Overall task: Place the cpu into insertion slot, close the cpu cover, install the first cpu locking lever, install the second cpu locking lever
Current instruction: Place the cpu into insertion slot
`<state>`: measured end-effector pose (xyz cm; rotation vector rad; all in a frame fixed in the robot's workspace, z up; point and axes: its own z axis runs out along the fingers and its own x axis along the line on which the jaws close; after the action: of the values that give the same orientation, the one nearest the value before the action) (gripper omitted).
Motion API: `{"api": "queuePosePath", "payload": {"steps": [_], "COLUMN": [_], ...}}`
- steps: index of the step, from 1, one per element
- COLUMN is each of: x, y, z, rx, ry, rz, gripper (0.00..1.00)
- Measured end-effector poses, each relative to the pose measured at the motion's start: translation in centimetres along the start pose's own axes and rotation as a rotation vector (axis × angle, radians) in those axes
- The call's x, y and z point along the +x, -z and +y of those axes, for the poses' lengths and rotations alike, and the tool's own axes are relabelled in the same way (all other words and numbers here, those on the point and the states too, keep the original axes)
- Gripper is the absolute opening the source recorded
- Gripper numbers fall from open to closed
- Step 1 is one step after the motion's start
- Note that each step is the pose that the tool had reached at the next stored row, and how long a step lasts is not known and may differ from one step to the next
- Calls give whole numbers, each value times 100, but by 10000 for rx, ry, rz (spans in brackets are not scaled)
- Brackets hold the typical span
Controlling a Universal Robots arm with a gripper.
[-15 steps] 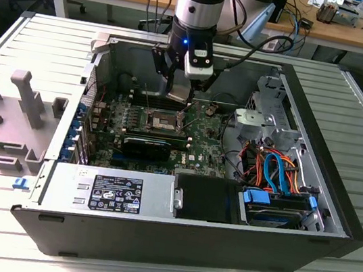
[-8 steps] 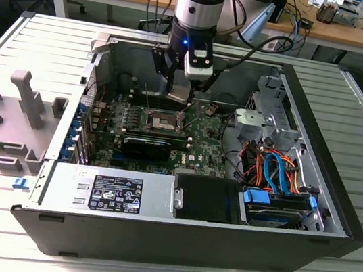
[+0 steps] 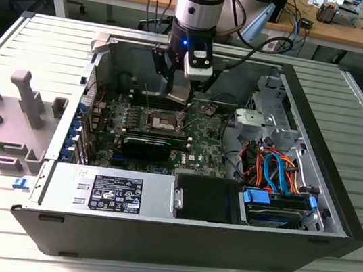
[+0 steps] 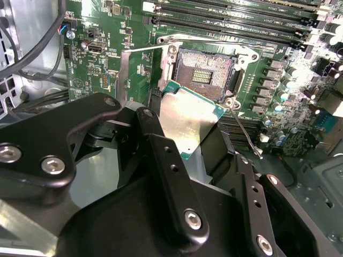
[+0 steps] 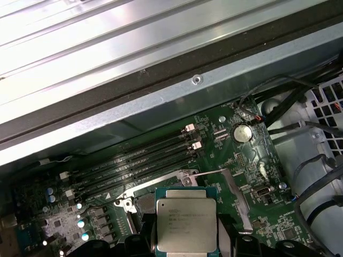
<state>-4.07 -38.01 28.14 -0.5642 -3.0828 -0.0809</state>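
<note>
My gripper (image 3: 179, 89) hangs inside the open computer case, shut on the cpu (image 3: 180, 97), a flat square chip with a dull silver top. In both wrist views the cpu (image 4: 187, 115) (image 5: 186, 224) sits between the black fingers (image 4: 161, 152), tilted just above and beside the insertion slot (image 4: 206, 75) (image 3: 160, 120). The slot's dark centre lies bare. The cpu cover (image 4: 125, 75) (image 5: 237, 195) stands flipped open at one side of the slot. Two thin wire locking levers (image 4: 245, 133) (image 4: 149, 47) are raised off the board.
Long black memory slots (image 4: 230, 16) (image 5: 134, 160) run beside the socket. A black card (image 3: 149, 148), the power supply (image 3: 112, 190), and orange and blue cables (image 3: 272, 167) fill the case. A grey fixture (image 3: 23, 98) sits on the table at the exterior view's left.
</note>
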Motion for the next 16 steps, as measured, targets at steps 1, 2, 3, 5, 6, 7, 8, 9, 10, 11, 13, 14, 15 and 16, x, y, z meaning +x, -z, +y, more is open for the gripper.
{"api": "queuePosePath", "payload": {"steps": [1, 2, 3, 5, 6, 7, 8, 9, 10, 11, 13, 14, 15, 16], "x": [0, 0, 0, 0, 0, 0, 0, 0, 0, 0, 0, 0, 0, 0], "y": [-2, -2, -4, -6, -12, -17, -18, -18, -20, -22, -27, -31, -31, -32], "z": [0, 0, 0, 0, -1, -1, -1, -1, -1, -1, -1, -2, -2, -2], "rx": [1, 1, 2, 2, 4, 7, 8, 8, 9, 10, 12, 12, 13, 13], "ry": [-6, -10, -14, -23, -45, -65, -69, -72, -78, -87, -106, -119, -123, -126], "rz": [-1, -1, -1, -2, -4, -6, -7, -7, -8, -8, -11, -12, -12, -12], "gripper": [54, 54, 54, 54, 54, 54, 54, 54, 54, 54, 54, 54, 54, 54]}}
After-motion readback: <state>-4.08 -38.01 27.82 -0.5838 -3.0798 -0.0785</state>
